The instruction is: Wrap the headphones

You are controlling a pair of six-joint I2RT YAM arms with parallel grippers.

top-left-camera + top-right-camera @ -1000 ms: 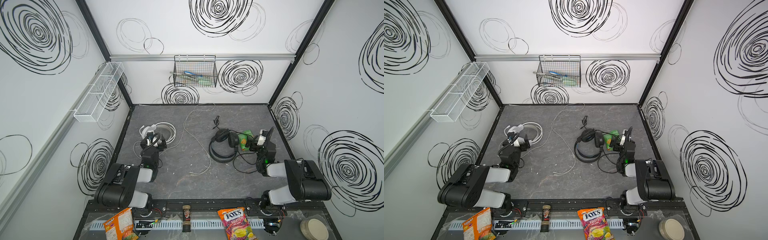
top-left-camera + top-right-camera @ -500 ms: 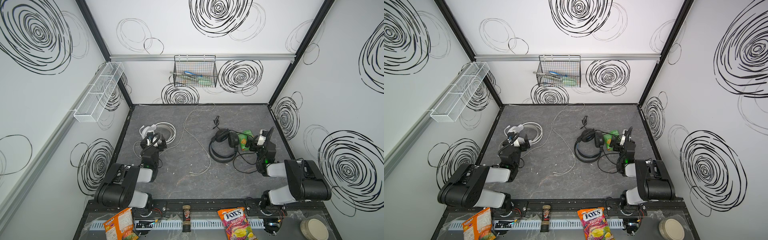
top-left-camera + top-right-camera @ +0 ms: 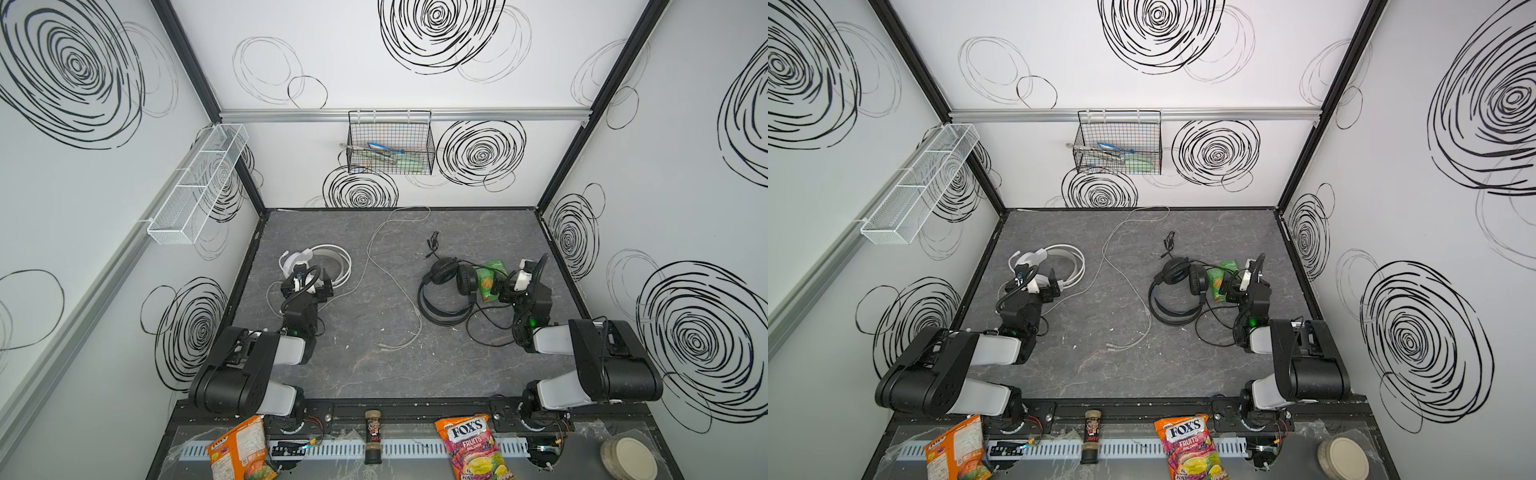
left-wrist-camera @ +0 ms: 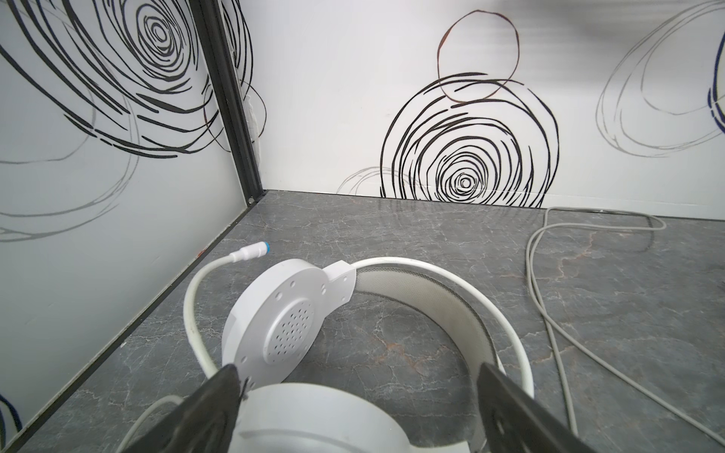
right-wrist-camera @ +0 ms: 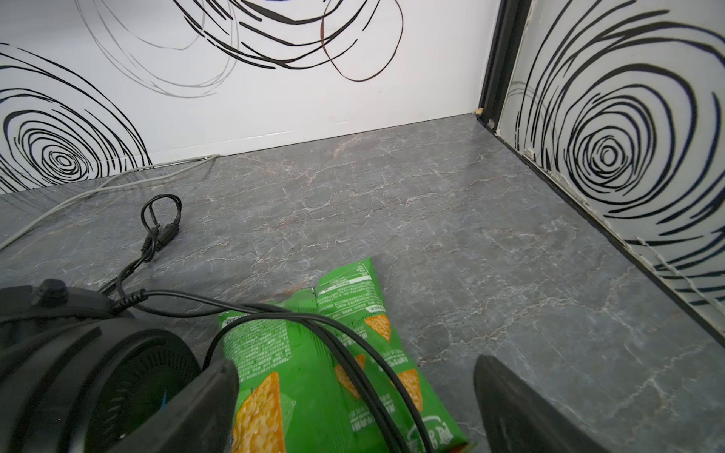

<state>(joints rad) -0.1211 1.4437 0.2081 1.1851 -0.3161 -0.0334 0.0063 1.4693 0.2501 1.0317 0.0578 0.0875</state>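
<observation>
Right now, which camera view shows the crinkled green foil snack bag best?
The right wrist view: the green snack bag fills the foreground, a black cable lying across it. In both top views it is a small patch beside the black headphones. The left wrist view misses it.

A green snack bag (image 3: 488,278) lies flat on the grey table (image 3: 478,365), right of centre. A black wire basket (image 3: 388,112) hangs on the back wall, and a white mesh shelf (image 3: 195,187) on the left wall. Along the front ledge sit an orange packet (image 3: 241,449), a dark bottle (image 3: 372,436), a FOX'S candy bag (image 3: 473,446) and a round beige tub (image 3: 629,457).
</observation>
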